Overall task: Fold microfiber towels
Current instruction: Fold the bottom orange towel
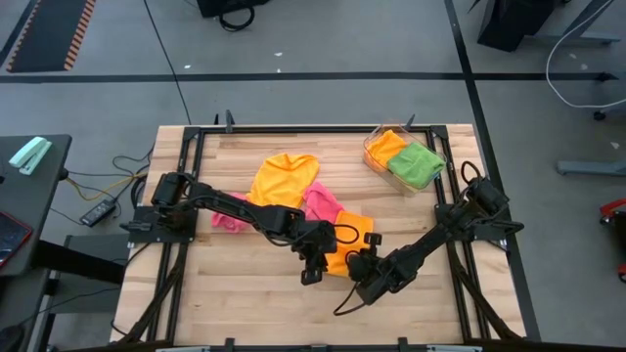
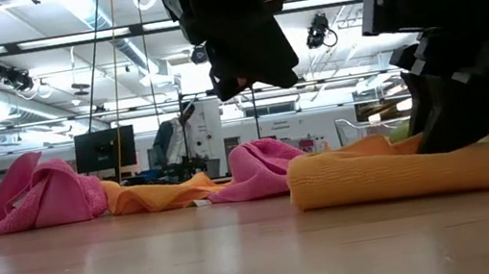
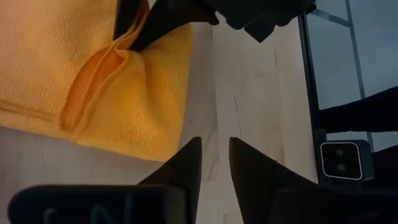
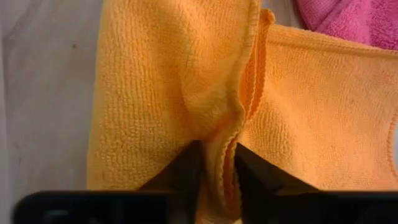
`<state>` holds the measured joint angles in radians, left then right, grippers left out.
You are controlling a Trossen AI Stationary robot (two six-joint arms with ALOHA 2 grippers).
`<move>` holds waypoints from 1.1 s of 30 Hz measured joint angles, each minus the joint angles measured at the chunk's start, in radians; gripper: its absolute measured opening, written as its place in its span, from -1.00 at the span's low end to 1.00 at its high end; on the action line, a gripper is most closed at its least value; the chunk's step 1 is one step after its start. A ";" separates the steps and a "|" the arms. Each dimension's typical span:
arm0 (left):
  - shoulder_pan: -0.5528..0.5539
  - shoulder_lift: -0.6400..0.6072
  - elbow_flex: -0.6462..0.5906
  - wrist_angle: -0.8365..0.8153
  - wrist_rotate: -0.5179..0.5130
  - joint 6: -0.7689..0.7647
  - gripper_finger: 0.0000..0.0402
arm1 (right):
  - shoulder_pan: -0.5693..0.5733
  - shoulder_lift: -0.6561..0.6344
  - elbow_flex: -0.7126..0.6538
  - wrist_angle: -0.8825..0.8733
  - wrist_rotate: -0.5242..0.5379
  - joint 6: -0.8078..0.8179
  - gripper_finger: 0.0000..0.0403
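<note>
Where ceiling lights glow, towels [image 2: 396, 175] strew wooden table [image 2: 244, 263].

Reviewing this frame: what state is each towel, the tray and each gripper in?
Orange towel: folded, flat on the table.
Pink towels: crumpled, unfolded.
Yellow-orange towel: spread loosely, unfolded.
Clear tray: holds orange and green towels.
Left gripper: slightly open, empty, above bare table.
Right gripper: pinching the orange towel's edge.
</note>
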<state>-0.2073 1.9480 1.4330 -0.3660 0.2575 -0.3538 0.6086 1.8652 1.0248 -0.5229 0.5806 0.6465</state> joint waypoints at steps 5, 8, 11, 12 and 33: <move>0.001 0.000 0.000 0.000 -0.010 0.001 -0.48 | -0.003 -0.013 0.019 -0.067 -0.031 0.005 -0.25; 0.002 0.000 0.000 0.002 -0.010 0.014 -0.47 | -0.009 -0.066 0.048 -0.147 -0.040 0.005 -0.11; 0.002 0.000 0.000 0.002 -0.010 0.043 -0.50 | -0.012 -0.136 0.048 -0.193 -0.036 0.006 -0.03; 0.002 0.000 0.000 0.002 -0.010 0.051 -0.51 | -0.013 -0.163 0.048 -0.204 -0.033 0.006 -0.02; -0.024 0.154 0.000 0.149 -0.337 0.271 -0.67 | 0.110 -0.236 -0.320 0.519 0.061 0.136 -0.04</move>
<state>-0.2311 2.1018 1.4328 -0.2175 -0.0798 -0.0827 0.7186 1.6295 0.7044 -0.0037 0.6419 0.7821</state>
